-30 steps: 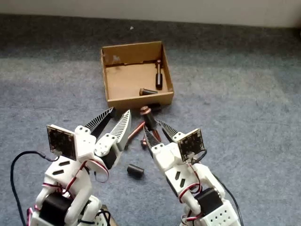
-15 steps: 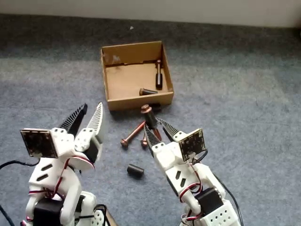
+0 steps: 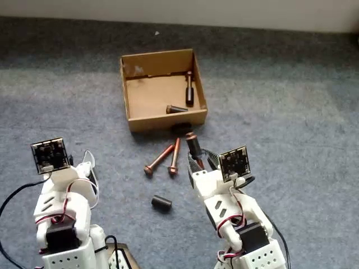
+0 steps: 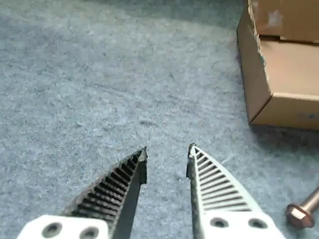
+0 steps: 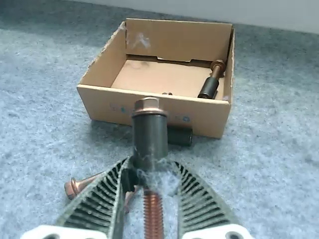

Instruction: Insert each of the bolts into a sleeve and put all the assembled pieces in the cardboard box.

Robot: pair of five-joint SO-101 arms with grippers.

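The right gripper [image 5: 149, 167] is closed on a dark cylindrical sleeve [image 5: 148, 134] with a copper-coloured bolt [image 5: 147, 105] through it. The left gripper [image 4: 167, 149] stands partly open, holding nothing, above the grey carpet [image 4: 75, 74].

From my feed I see a grey-blue, short-pile carpet [image 3: 291, 112] covering the whole worktop, lit brighter across the middle and darker in a band at the far edge. Beyond that band runs a pale, flat strip of wall [image 3: 224, 11]. A tiny white speck [image 3: 157, 33] lies on the dark band, well apart from everything.
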